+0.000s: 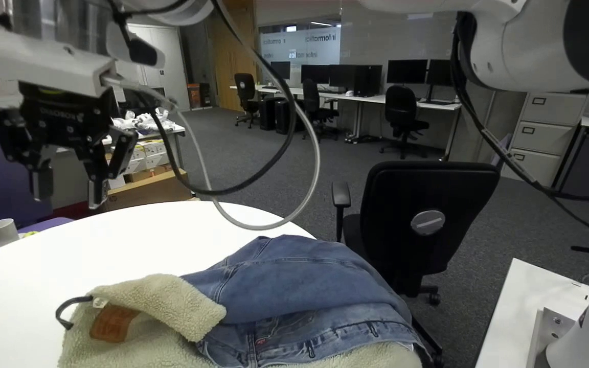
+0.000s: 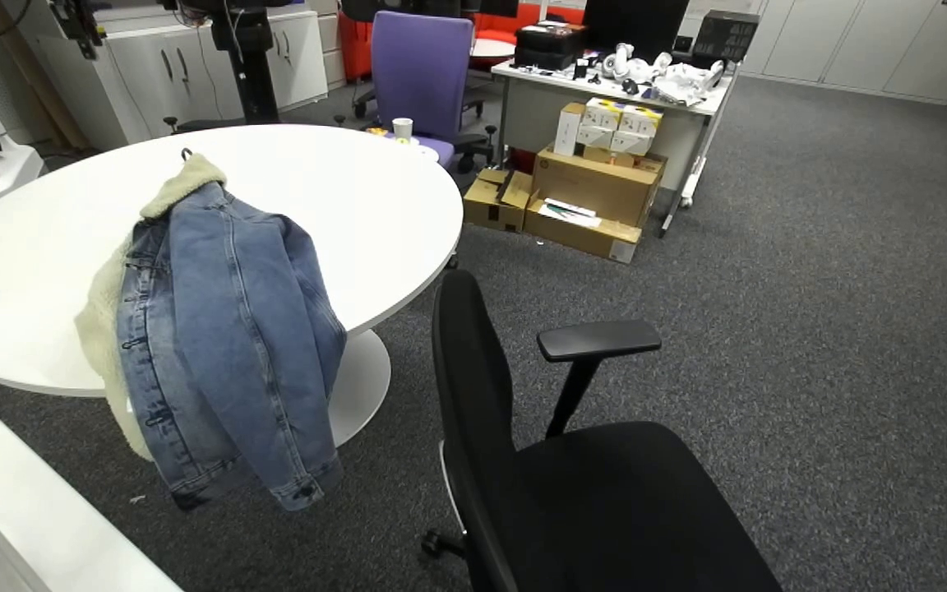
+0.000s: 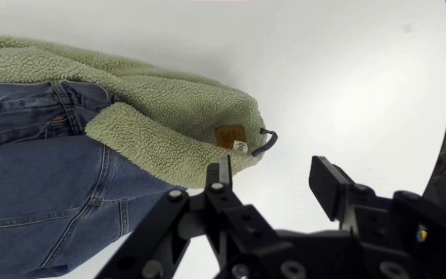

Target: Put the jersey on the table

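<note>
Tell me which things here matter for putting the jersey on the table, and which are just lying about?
Part of the job:
the round white table
the denim jersey, lying on it, partly hanging over the edge
the gripper, open and holding nothing

Just lying about:
the nearest black chair
the purple chair
the white cup
the cardboard boxes
the monitors

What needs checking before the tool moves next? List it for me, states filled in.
1. Tool open and empty: ok.
2. Jersey with its upper end resting on the table: ok.
3. Jersey wholly on the table: not ok, its lower part hangs past the edge.
4. Collar loop apart from the tool: ok.
5. Black chair apart from the jersey: ok, a gap shows.
6. Tool's exact height above the jersey: cannot tell.
</note>
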Robot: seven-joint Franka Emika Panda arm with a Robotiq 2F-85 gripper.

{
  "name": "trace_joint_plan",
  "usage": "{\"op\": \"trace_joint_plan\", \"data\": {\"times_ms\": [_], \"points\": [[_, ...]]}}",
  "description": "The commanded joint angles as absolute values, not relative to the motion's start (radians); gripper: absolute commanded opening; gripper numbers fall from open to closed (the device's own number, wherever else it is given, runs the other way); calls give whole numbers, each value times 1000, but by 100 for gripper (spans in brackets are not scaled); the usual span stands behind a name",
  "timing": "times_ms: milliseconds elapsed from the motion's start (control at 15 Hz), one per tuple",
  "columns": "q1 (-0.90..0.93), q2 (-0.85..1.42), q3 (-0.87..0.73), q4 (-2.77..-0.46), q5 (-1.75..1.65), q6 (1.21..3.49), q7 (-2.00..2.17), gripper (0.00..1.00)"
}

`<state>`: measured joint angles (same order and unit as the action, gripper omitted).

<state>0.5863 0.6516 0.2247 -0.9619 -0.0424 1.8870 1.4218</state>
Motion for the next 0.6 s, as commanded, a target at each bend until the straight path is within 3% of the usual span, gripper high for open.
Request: {"op": "trace_joint_plan", "data": {"times_ms": [0, 133, 533], "points": [[577, 540, 224, -1039, -32, 1865, 1464, 90], [568, 495, 216, -1082, -36, 1858, 1487, 99], [485, 314, 193, -1339, -1, 1886, 1493, 100]]}}
